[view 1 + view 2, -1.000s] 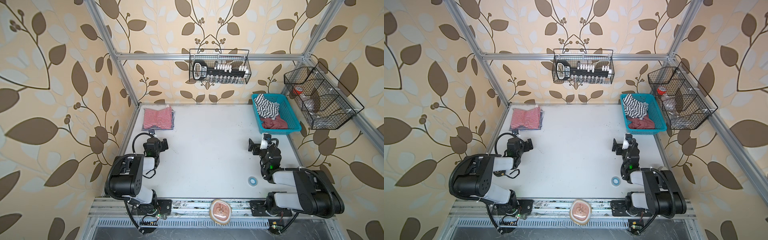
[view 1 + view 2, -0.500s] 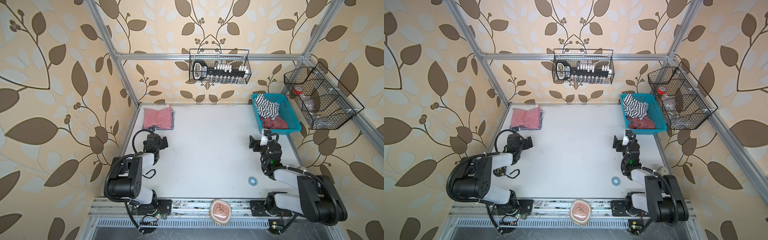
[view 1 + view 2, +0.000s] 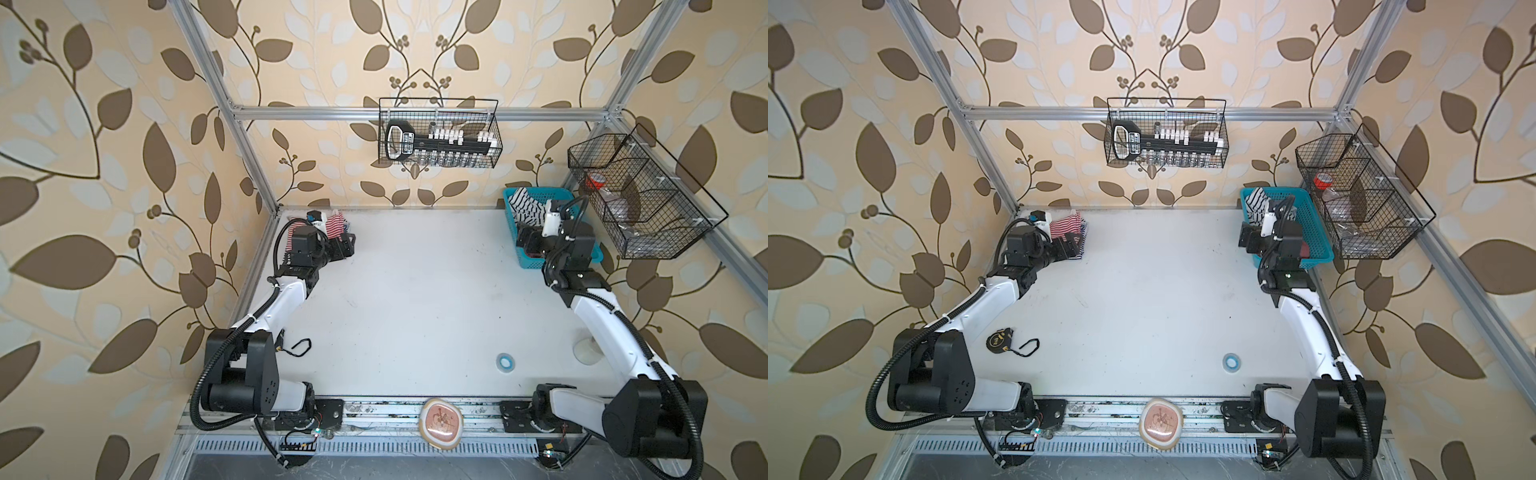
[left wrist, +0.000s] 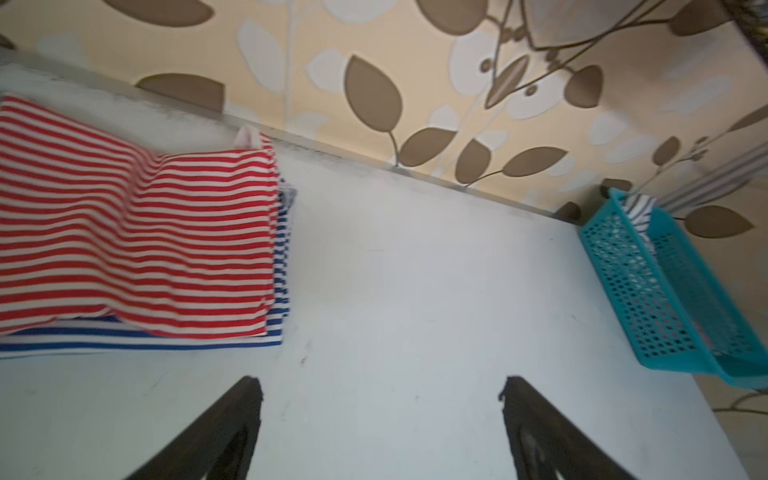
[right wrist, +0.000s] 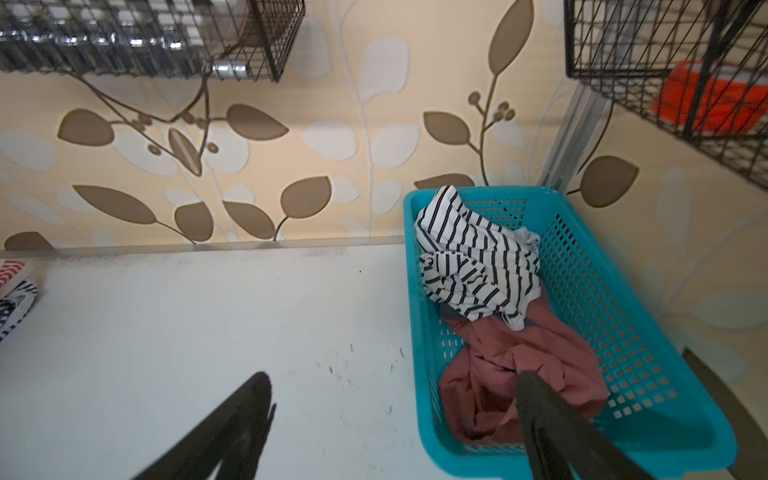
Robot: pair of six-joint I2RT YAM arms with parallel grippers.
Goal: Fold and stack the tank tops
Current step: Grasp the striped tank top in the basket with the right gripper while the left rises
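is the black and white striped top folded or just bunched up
Bunched up, not folded: the black-and-white striped top lies crumpled in the teal basket, partly over the dusty red top.

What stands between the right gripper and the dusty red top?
Nothing; the teal basket wall is below the open right gripper. The dusty red top lies uncovered at the near end; the black-and-white striped top overlaps its far end.
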